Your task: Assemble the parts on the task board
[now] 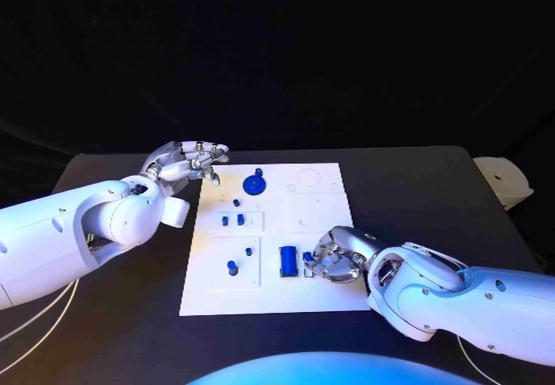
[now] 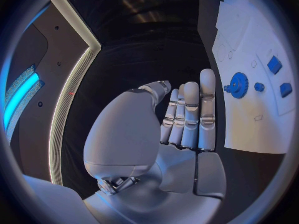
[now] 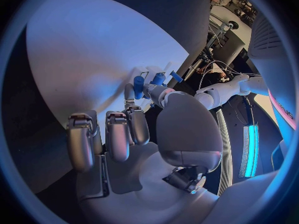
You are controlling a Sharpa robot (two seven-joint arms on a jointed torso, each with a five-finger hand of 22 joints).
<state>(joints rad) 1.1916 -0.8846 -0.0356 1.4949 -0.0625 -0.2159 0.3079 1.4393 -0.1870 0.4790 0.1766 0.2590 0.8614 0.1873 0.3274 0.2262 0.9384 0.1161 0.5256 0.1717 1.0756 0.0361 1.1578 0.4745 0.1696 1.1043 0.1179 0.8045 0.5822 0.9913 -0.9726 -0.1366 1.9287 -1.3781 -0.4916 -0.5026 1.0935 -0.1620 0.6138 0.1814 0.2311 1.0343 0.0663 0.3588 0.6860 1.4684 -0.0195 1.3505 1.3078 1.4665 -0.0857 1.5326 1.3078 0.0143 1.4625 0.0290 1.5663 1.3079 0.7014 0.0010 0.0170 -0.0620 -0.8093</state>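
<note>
Left hand is hovering empty, fingers apart, just off the task board's far left corner. Blue gear is sitting near the board's far edge, small blue parts on its left half. Right hand is pinching a small blue piece beside the blue block. Assembly looks partly done; several seats are remaining open.

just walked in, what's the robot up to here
The robot is assembling small blue parts on the white task board. Its right hand rests at the board's near right edge, pinching a small blue part beside a blue block. The left hand hovers off the far left corner, holding nothing. A blue gear sits nearby.
</note>
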